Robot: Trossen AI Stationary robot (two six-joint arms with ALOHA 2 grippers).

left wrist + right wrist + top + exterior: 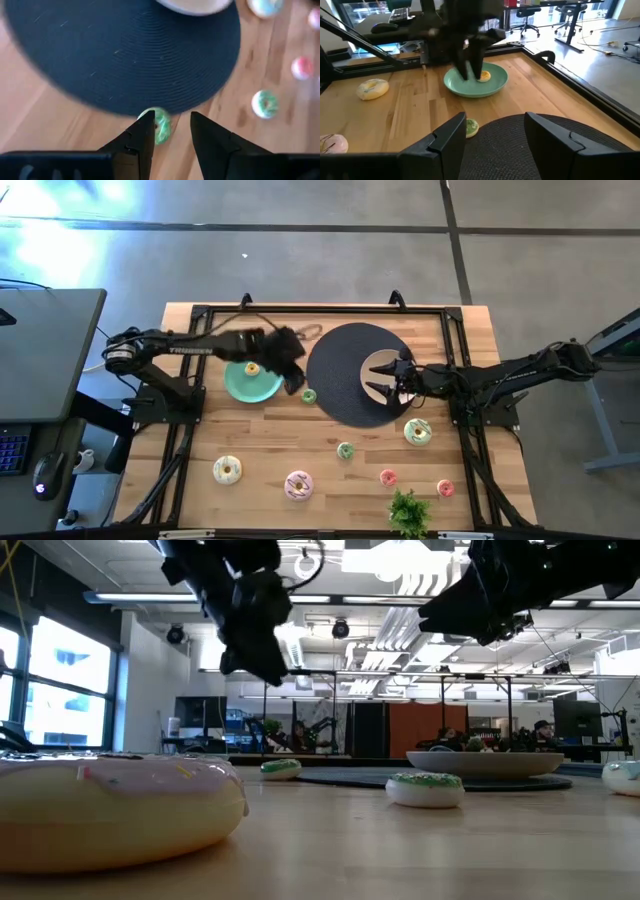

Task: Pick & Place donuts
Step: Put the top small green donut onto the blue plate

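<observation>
Over green donut (308, 395): left gripper (296, 379) released; right gripper (383, 377) released; arm lettering possibly "TROSSEN".

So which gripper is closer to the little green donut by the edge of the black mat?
Left. The left gripper hangs just beside the green donut, while the right gripper sits across the black mat.

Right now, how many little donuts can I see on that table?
8: one on the green plate, one beside the black mat, one right of the mat, one mid-table, four along the front. Others may be hidden.
</observation>
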